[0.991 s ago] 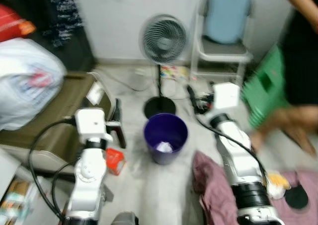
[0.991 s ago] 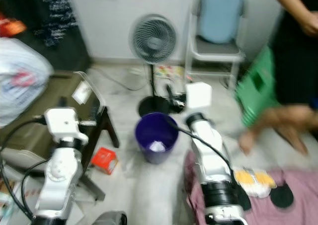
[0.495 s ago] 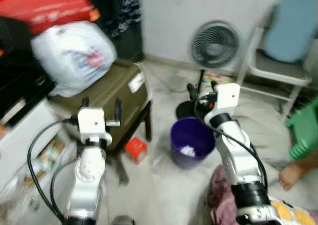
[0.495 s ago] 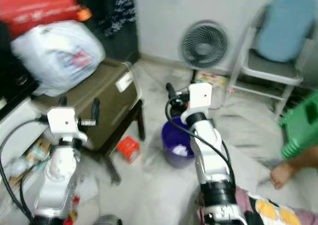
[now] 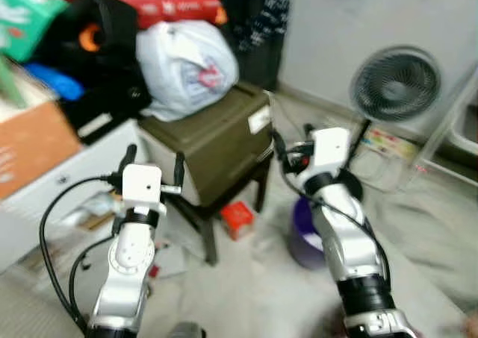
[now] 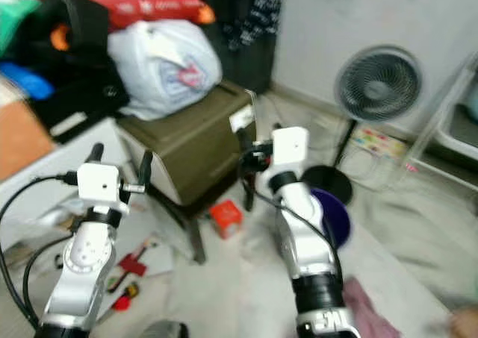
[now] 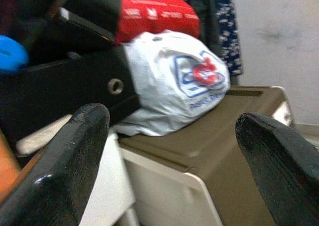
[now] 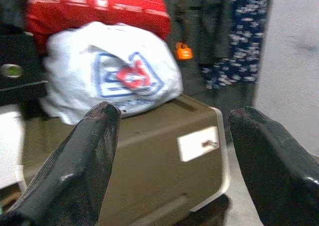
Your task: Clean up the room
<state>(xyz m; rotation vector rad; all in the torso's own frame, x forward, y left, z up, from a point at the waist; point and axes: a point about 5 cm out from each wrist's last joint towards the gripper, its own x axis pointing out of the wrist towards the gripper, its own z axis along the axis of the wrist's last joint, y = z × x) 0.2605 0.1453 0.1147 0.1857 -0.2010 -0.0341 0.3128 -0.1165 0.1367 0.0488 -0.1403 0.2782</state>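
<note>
Left gripper (image 5: 152, 157) fingers spread wide and empty, right gripper (image 8: 174, 151) likewise wide, both before the olive box (image 5: 216, 136), white bag (image 5: 187, 66) on top, purple bin (image 5: 306, 237) beside it

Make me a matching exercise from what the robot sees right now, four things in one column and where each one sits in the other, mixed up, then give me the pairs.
Things
1. white plastic bag
2. small red box
3. purple bin
4. fan

Places
A. on the floor beside the stool's leg
B. standing by the far wall
C. on top of the olive storage box
D. on the floor behind the right arm

Pairs: 1-C, 2-A, 3-D, 4-B
</note>
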